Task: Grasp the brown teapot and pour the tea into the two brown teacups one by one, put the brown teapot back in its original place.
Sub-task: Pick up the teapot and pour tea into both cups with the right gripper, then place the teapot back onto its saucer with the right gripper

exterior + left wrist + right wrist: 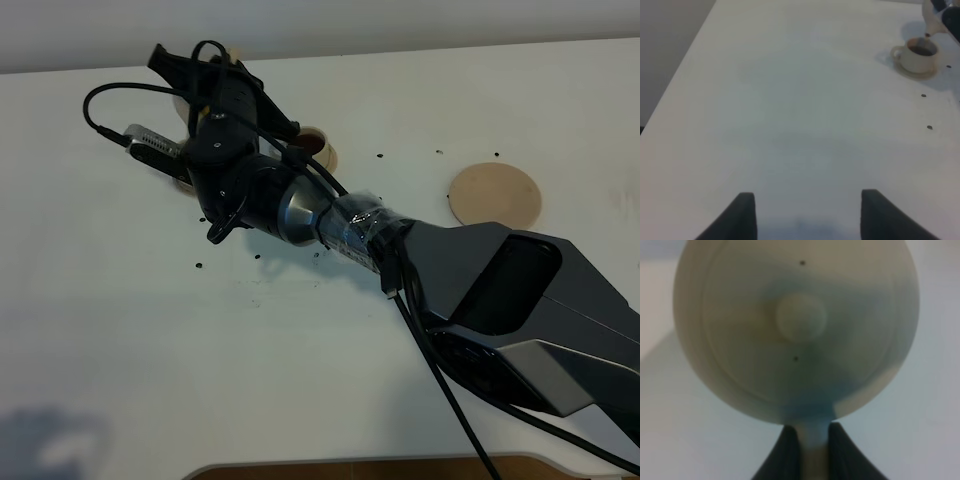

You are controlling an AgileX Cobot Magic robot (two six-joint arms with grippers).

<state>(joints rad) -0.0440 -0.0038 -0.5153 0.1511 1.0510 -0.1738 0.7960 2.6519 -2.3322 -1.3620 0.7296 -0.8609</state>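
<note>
The right gripper (812, 440) was clamped on the loop handle of the brown teapot (795, 325). In the right wrist view the pot filled most of the pic, w/ its lid knob (801, 317) facing the cam and two dark fingers (785, 450) squeezing the handle from both sides.

In the high view the right arm (290, 205) reached far across to the left side of the white table (120, 350). It hid most of the pot. One teacup (318, 146) w/ dark tea sat just beside the arm.

The big round saucer (494, 195) lay bare, well apart on the right.

In the left wrist view the teapot spout (931, 22) hung right over a teacup on its small saucer (916, 70), w/ dark tea inside. The left gripper (807, 212) was spread apart, holding nothing, low over the table
</note>
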